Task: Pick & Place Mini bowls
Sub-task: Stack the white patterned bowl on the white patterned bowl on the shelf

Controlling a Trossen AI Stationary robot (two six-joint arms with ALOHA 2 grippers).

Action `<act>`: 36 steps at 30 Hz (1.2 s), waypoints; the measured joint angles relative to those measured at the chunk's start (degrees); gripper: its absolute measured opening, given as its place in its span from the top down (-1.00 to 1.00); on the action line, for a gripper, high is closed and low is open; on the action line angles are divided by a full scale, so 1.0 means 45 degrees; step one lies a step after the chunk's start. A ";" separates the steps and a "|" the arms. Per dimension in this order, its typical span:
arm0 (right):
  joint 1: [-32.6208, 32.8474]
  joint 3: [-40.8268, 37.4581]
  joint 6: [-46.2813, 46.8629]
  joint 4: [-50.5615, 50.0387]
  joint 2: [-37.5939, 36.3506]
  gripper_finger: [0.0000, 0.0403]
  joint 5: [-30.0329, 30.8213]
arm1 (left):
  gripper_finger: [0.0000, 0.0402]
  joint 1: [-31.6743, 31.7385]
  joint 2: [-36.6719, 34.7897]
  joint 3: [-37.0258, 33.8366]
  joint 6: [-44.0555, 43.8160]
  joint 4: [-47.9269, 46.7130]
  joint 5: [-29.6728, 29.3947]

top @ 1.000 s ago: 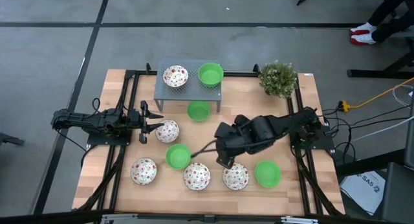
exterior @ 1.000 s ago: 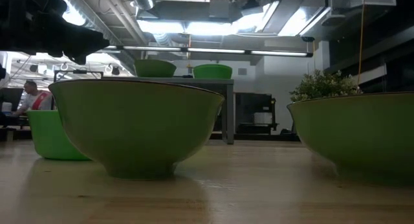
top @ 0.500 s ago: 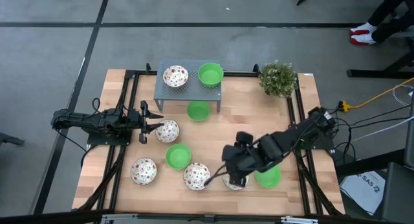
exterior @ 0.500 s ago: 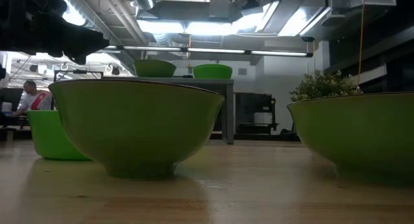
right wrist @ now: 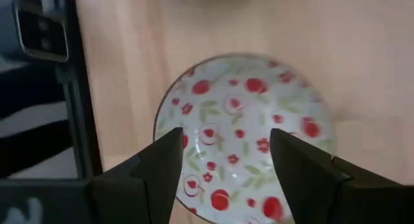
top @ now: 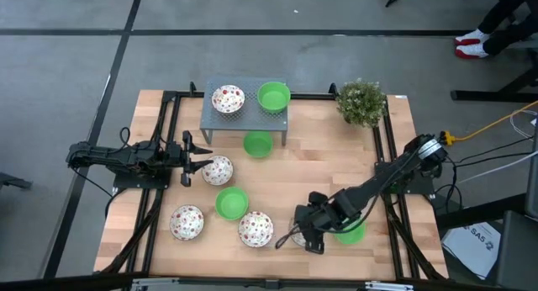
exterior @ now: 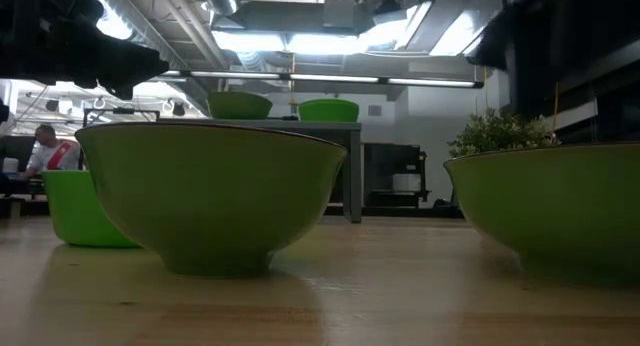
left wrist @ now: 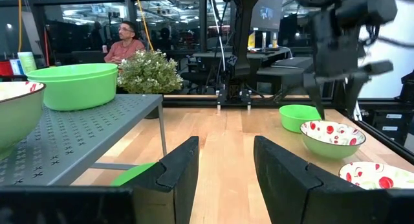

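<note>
My right gripper hangs open over a white bowl with red and green speckles near the table's near edge. In the right wrist view the fingers point down at the bowl, one over each side; I see no touch. The plain green bowl lies just to its right. My left gripper waits open at the table's left, beside another speckled bowl. A green bowl and two speckled bowls rest on the table, and a green one sits under the shelf.
The grey perforated shelf at the far side carries a speckled bowl and a green bowl. A bushy plant stands at the far right corner. A person sits in the room beyond.
My right gripper has travelled from the table's middle toward the near edge and come down over the speckled bowl there, the arm stretching out low across the table. The bowls have stayed in place.
</note>
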 joint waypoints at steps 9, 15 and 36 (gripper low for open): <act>0.1208 -0.1149 -0.2948 0.1680 0.0076 -0.14 -0.0106 | 0.29 0.0003 0.0000 0.0002 0.0000 0.0000 0.0000; 0.1523 -0.1338 -0.4098 0.1730 0.0083 -0.14 0.0057 | 0.29 0.0001 -0.0004 0.0000 0.0000 0.0000 0.0000; 0.1579 -0.1342 -0.5777 0.1962 0.1054 0.33 0.0363 | 0.29 0.0000 0.0000 0.0002 0.0000 0.0000 0.0000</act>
